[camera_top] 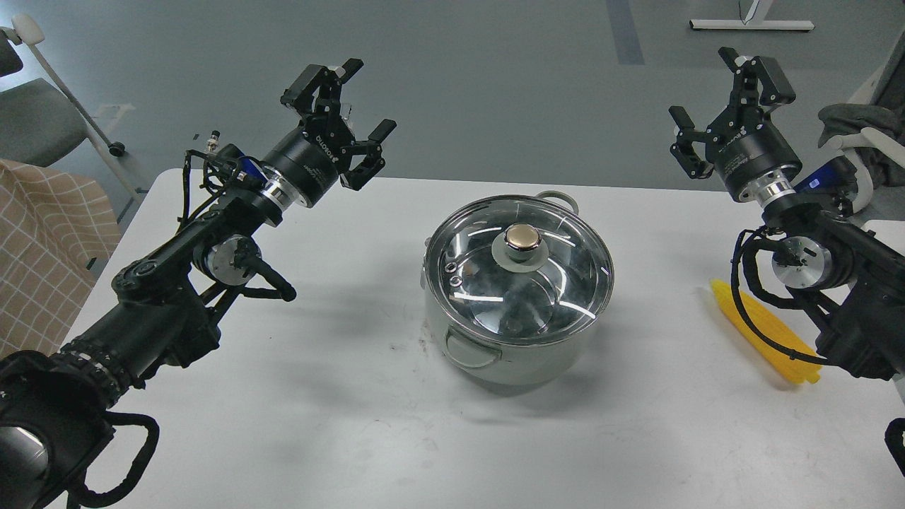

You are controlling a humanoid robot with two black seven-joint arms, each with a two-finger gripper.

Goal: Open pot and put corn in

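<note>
The pale grey-green pot [512, 353] stands in the middle of the white table, covered by its glass lid [520, 272] with a gold knob [523, 237]. The yellow corn [767, 332] lies on the table at the right, partly hidden behind my right arm and its cable. My left gripper [353, 106] is raised above the table's far left, open and holding nothing, well to the left of the pot. My right gripper [721, 99] hovers high at the far right, open too, above and beyond the corn.
The white table [353, 410] runs to its far edge just behind the pot. A chair [35, 120] and a checked cloth [42, 240] stand off the table at the left. Grey fabric [859, 116] lies at the right edge.
</note>
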